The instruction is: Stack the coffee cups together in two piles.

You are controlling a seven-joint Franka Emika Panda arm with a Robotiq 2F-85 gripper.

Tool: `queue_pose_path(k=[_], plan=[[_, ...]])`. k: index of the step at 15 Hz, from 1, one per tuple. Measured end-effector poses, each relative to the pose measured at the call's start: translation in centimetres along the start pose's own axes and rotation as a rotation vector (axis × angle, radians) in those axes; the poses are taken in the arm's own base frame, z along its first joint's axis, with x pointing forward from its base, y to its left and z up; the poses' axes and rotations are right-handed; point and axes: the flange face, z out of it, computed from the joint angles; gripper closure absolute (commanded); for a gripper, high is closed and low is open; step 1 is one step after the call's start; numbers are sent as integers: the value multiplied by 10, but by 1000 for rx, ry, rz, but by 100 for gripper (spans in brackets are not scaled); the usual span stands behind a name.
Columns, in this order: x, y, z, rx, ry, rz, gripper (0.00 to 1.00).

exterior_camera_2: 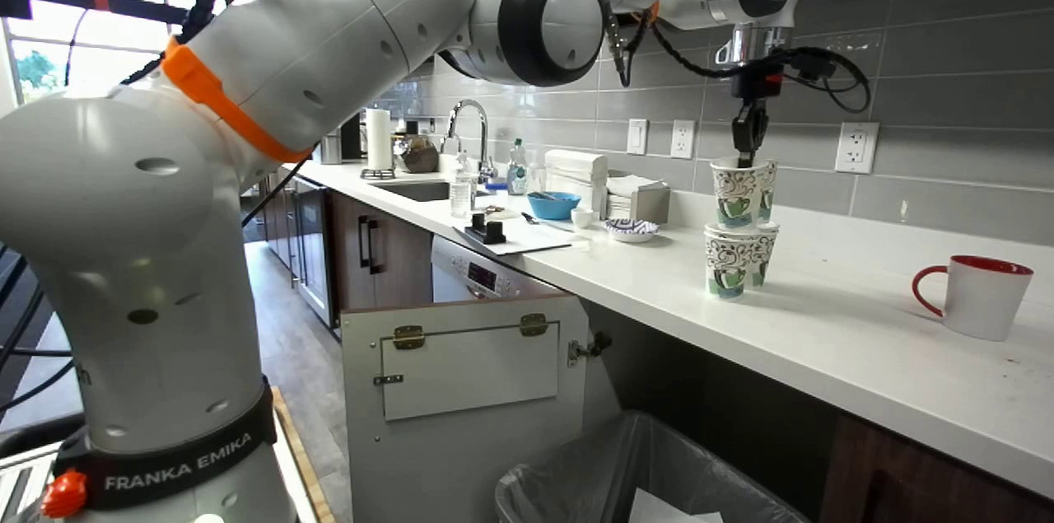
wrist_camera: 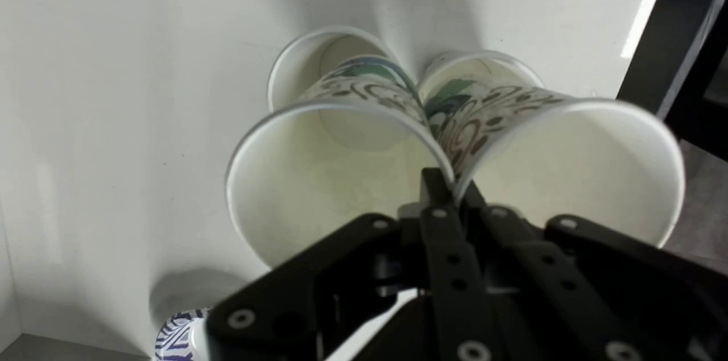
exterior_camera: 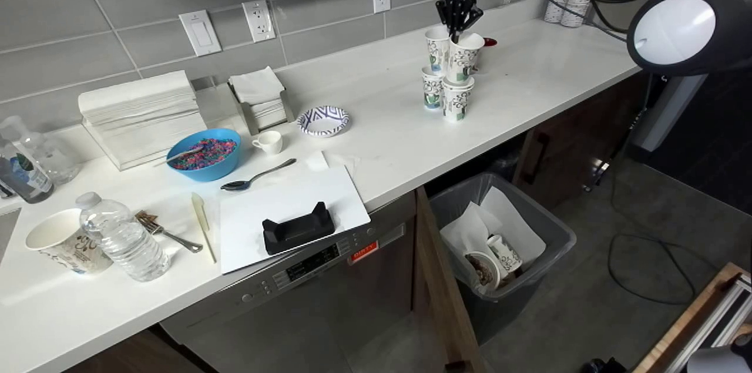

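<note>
My claw (wrist_camera: 454, 186) pinches the touching walls of 2 upper cups (wrist_camera: 335, 185), 1 finger inside each; I see their bases at the mouths of lower cups (exterior_camera_2: 726, 263) standing on the counter (exterior_camera_2: 848, 309).

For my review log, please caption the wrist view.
Gripper pinches touching rims of two upper cups above lower cups.
</note>
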Motion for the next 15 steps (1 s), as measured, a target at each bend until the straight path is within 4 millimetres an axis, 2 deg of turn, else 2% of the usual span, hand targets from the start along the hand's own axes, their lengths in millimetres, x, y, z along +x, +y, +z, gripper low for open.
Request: queue_pose_path(k=[2, 3, 4, 10, 11, 14, 15], plan=[[0, 0, 0, -2, 3, -1, 99], [1, 1, 0, -2, 6, -1, 81], [2, 1, 1, -3, 8, -2, 69], [2, 2, 8, 6, 13, -3, 26], [1, 2, 10, 8, 14, -2, 21], [0, 2, 13, 12, 15, -1, 17], [0, 2, 14, 13, 15, -1, 10]])
